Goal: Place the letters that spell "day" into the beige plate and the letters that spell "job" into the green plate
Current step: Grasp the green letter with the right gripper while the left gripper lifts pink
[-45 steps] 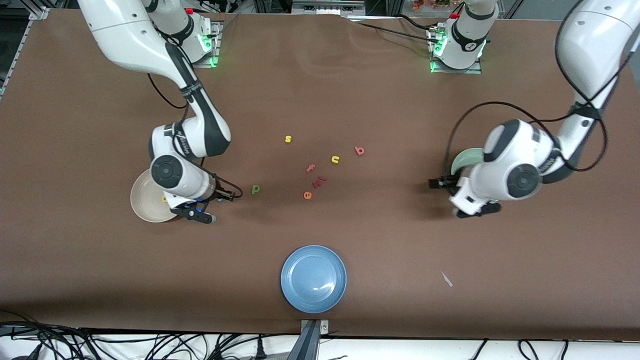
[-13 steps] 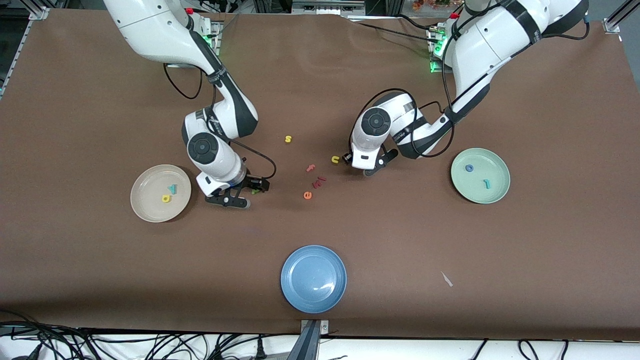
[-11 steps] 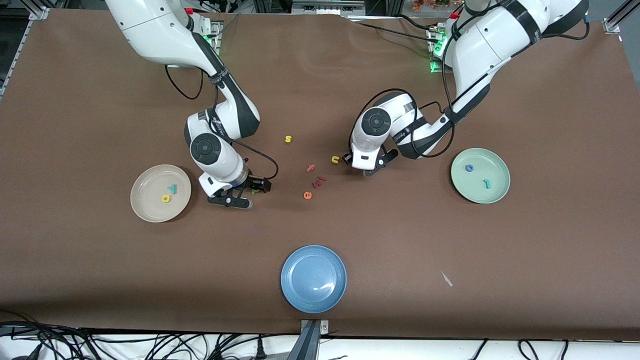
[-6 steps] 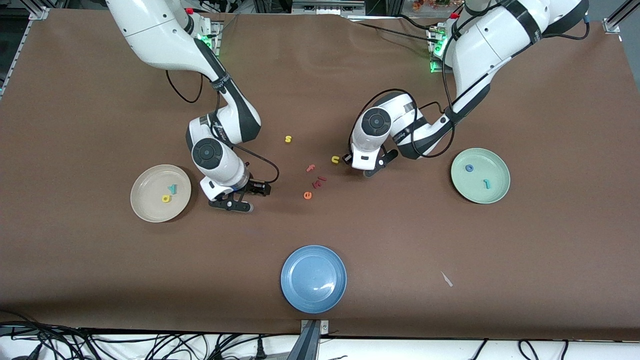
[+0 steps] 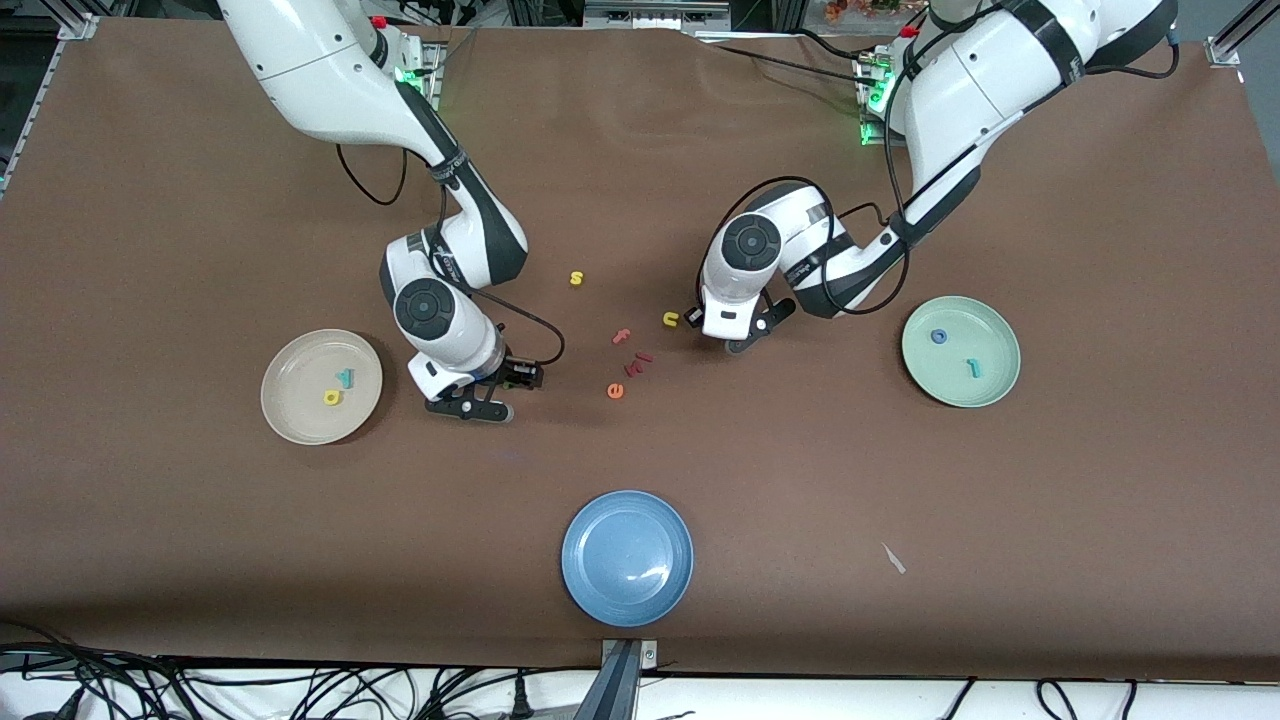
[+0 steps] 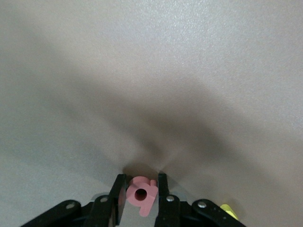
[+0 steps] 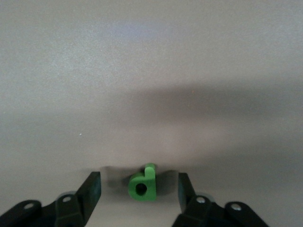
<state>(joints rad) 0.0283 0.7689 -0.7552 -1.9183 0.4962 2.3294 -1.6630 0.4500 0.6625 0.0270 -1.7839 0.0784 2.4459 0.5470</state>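
Pinched the pink letter (image 6: 141, 195) narrowly in the left gripper (image 6: 141, 183), down on the table (image 6: 151, 71), just beside a yellow letter (image 6: 227, 209). Straddled the green letter (image 7: 142, 185) with the right gripper (image 7: 138, 178) spread wide, gaps on either side, nothing touching. Found two letters apiece in the beige plate (image 5: 300, 428) and the green plate (image 5: 990, 392), each well apart from its nearer gripper.

Your left gripper (image 6: 140, 195) sits low over the plain matte tabletop (image 6: 151, 71), its two black fingers (image 6: 118, 194) standing just either side of a small pink foam letter "b" with a round hole (image 6: 141, 194). Each finger looks to touch the letter's sides. A scrap of a yellow foam letter (image 6: 227, 209) shows just beside one finger's base. Soft shadows spread ahead of the fingertips.
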